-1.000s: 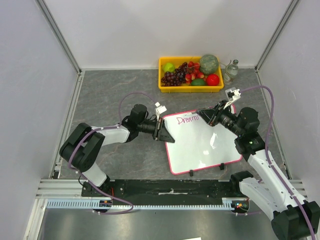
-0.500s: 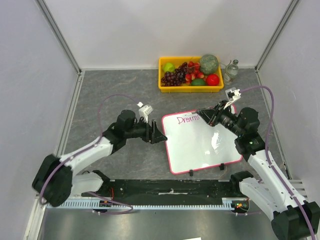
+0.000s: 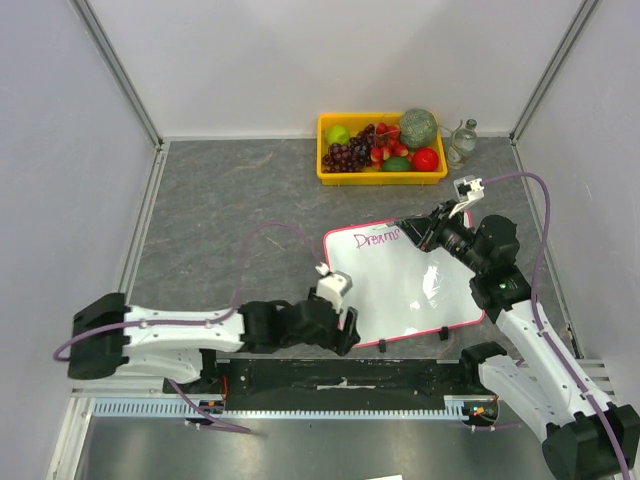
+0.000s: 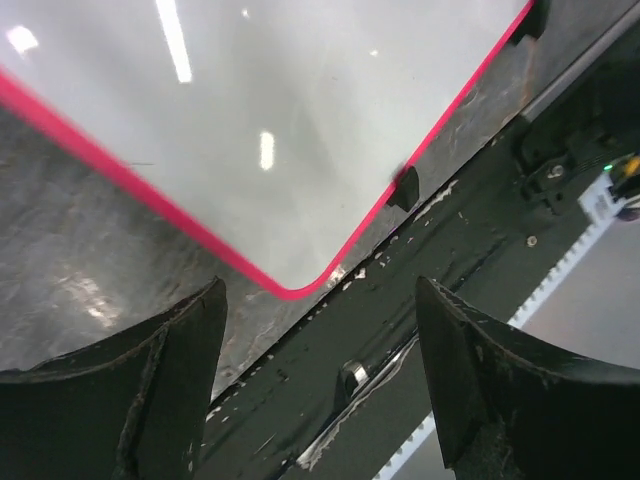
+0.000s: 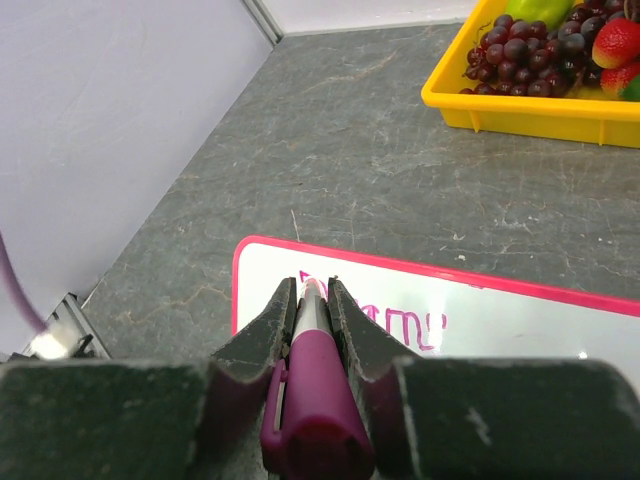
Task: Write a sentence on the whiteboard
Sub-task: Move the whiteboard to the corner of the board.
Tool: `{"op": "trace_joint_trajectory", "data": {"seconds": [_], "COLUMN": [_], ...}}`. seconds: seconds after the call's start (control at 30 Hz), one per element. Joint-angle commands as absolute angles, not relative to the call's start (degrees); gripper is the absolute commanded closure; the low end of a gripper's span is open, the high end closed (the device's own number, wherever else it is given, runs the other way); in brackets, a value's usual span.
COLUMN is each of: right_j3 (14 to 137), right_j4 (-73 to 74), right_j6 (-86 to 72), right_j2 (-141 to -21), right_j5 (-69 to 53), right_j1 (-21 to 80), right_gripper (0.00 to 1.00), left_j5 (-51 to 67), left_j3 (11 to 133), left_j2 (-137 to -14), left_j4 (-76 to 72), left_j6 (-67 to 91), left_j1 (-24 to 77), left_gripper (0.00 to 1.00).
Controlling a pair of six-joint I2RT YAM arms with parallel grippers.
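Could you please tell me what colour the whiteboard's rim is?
Pink-red; the whiteboard's rim shows best in left wrist view.

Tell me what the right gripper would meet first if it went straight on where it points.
Probably the wall on the far left, high above the whiteboard; the purple marker in the right gripper would touch first. Depth unclear.

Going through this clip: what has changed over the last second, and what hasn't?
The left gripper, open and holding nothing, pulled away from the left edge of the whiteboard and swung back toward the arm bases. It now sits at the board's near-left corner. The right gripper stayed shut on the marker by the sentence. The board and the yellow tray did not visibly move.
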State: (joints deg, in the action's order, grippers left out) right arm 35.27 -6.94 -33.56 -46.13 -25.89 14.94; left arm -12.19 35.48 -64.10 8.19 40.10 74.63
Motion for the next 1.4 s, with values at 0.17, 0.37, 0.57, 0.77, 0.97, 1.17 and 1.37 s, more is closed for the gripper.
{"op": "trace_joint_trajectory", "data": {"seconds": [0.17,0.37,0.57,0.77,0.97,1.17,1.37], "right_j3": [36.5,36.4,35.9,35.3,35.2,35.2,34.7], "right_j4": [-5.8,-5.1,-4.3,-4.2,-4.0,-4.0,-4.0], "right_j6": [-33.8,-33.4,-33.0,-33.3,-33.3,-33.1,-32.9], "right_j2": [-43.7,-43.0,-41.8,-40.6,-40.1,-39.9,-39.9], "right_j5": [-24.6,-24.3,-24.3,-24.3,-24.6,-24.8,-24.7], "right_j1": [14.2,14.2,14.2,14.2,14.1,14.2,14.1], "right_gripper": [1.0,1.0,1.0,1.0,1.0,1.0,1.0], "left_j5": [-33.7,-35.0,-34.9,-36.5,-38.7,-38.1,-36.7], "left_j3": [58.9,63.3,65.9,66.4,65.6,68.6,67.9], "left_j2": [-91.1,-98.2,-104.6,-107.9,-109.1,-113.1,-114.7], "left_j4": [21.4,22.1,22.4,23.5,22.0,24.0,24.6], "left_j6": [53.0,60.5,64.2,69.1,70.6,71.7,73.3], "left_j1": [88.8,92.5,93.3,93.3,93.1,91.7,89.6], "left_gripper": [0.23,0.32,0.41,0.49,0.44,0.47,0.53]}}
